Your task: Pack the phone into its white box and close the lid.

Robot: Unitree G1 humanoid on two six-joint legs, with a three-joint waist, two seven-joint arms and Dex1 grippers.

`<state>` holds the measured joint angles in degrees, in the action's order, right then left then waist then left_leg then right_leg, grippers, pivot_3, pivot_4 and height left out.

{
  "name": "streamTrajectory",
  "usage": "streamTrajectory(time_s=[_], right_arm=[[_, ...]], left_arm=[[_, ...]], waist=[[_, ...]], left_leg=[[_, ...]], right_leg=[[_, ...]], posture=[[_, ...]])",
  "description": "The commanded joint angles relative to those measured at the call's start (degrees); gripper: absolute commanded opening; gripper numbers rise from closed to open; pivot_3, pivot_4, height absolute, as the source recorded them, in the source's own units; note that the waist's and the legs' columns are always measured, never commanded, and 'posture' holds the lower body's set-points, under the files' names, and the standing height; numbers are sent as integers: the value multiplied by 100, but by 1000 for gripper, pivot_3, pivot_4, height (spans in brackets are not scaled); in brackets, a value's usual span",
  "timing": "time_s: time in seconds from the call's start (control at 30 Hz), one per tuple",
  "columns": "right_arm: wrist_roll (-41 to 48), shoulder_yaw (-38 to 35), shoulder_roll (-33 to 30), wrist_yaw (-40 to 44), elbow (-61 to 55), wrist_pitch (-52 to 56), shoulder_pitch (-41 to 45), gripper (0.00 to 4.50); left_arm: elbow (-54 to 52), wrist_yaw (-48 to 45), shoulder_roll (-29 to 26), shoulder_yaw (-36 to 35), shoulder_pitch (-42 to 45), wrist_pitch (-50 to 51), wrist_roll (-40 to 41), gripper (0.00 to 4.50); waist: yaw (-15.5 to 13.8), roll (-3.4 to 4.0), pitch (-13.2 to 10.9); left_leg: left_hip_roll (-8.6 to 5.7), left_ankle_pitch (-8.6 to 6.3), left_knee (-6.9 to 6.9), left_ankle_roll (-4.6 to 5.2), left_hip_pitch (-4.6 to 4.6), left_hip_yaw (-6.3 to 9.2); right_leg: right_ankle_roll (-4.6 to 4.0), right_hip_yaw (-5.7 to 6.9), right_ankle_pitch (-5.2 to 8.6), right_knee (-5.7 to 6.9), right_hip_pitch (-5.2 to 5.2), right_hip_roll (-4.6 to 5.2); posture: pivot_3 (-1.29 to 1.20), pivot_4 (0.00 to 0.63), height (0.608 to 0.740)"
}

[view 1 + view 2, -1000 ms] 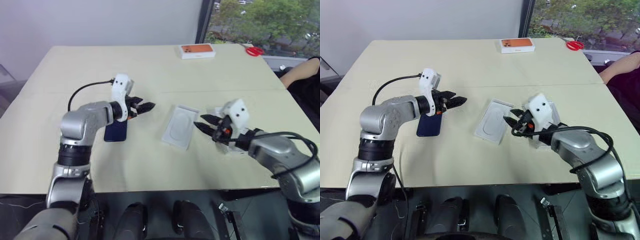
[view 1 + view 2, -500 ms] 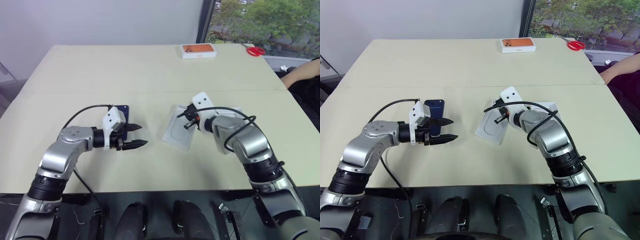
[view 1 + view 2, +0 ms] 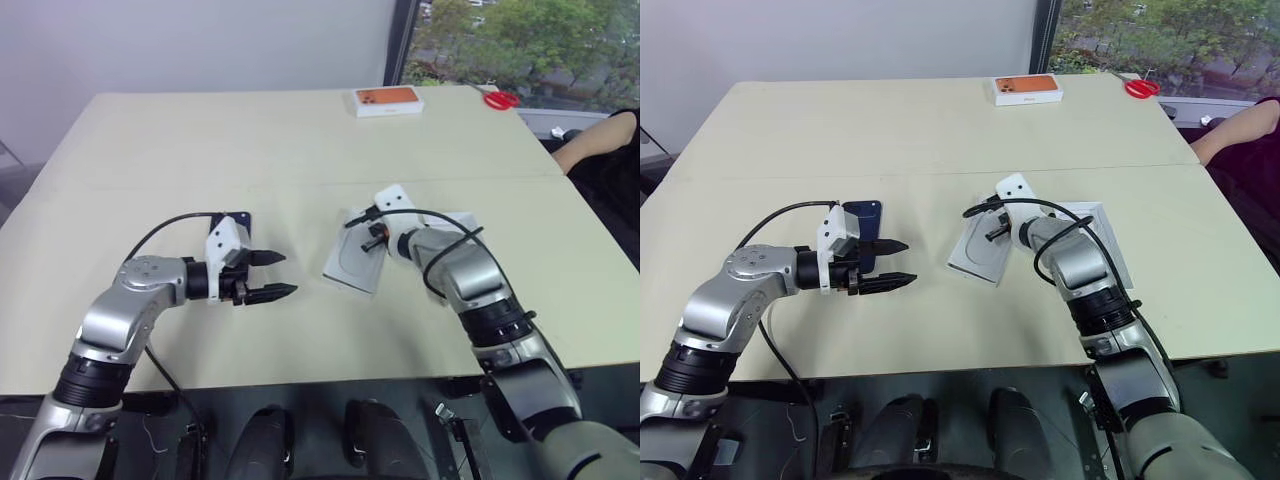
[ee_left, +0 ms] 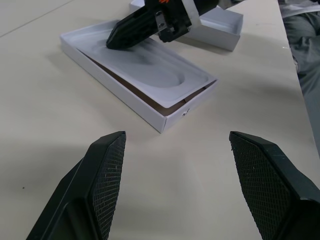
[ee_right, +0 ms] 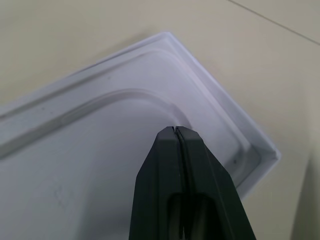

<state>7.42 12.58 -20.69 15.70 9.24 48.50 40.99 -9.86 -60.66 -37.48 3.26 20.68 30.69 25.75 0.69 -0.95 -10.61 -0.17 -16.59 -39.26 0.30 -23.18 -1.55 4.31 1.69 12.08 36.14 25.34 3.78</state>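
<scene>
The slim dark navy-blue phone (image 3: 862,232) lies flat on the pale surface (image 3: 940,130), just behind my left fingers (image 3: 896,262), which hang spread apart and empty. In the last second my left hand drew back off it, while my right fingers (image 4: 131,31) pinched together and came down onto the thin white moulded insert (image 4: 155,70) sitting in the shallow white cardboard box (image 4: 125,92) (that insert must be pressed into place first, I judge). The white lid (image 3: 1102,235) waits beside.

Bare counter (image 3: 300,330) lies open before the white box (image 3: 352,268); right hand (image 3: 374,241) blocks above its insert (image 4: 150,70).
</scene>
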Motion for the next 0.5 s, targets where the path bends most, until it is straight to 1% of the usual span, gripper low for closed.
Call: streamTrajectory(time_s=[0.03,0.13,0.23,0.37,0.5], right_arm=[[-147,-169,31,-4,-55,-127,94,48],[-165,-105,-86,172,-395,-106,-5,48],[1,2,-277,617,-1178,89,-208,48],[160,86,-367,919,-2062,525,-462,48],[219,153,-288,1004,-2374,871,-592,48]], left_arm=[[-236,57,-3,-133,7,-8,124,3488],[-244,98,-17,-164,-9,8,150,3488],[-204,154,-66,-241,-40,-10,171,3488],[-119,197,-94,-342,-34,-30,175,3488],[-60,210,-112,-400,-25,-27,171,3488]], waist=[[0,0,0],[3,1,0],[3,1,-1],[5,1,-1],[5,1,-1]], left_leg=[[0,0,0,0,0,0],[0,0,0,0,0,0],[0,0,1,0,-1,0],[0,-1,1,1,0,0],[2,-1,1,1,1,1]], right_leg=[[0,0,0,0,0,0],[0,0,0,0,1,0],[0,0,0,-1,1,0],[0,0,0,1,2,0],[0,0,0,1,2,-2]], posture=[[0,150,740],[0,150,740],[0,150,740],[0,150,740],[0,150,740]])
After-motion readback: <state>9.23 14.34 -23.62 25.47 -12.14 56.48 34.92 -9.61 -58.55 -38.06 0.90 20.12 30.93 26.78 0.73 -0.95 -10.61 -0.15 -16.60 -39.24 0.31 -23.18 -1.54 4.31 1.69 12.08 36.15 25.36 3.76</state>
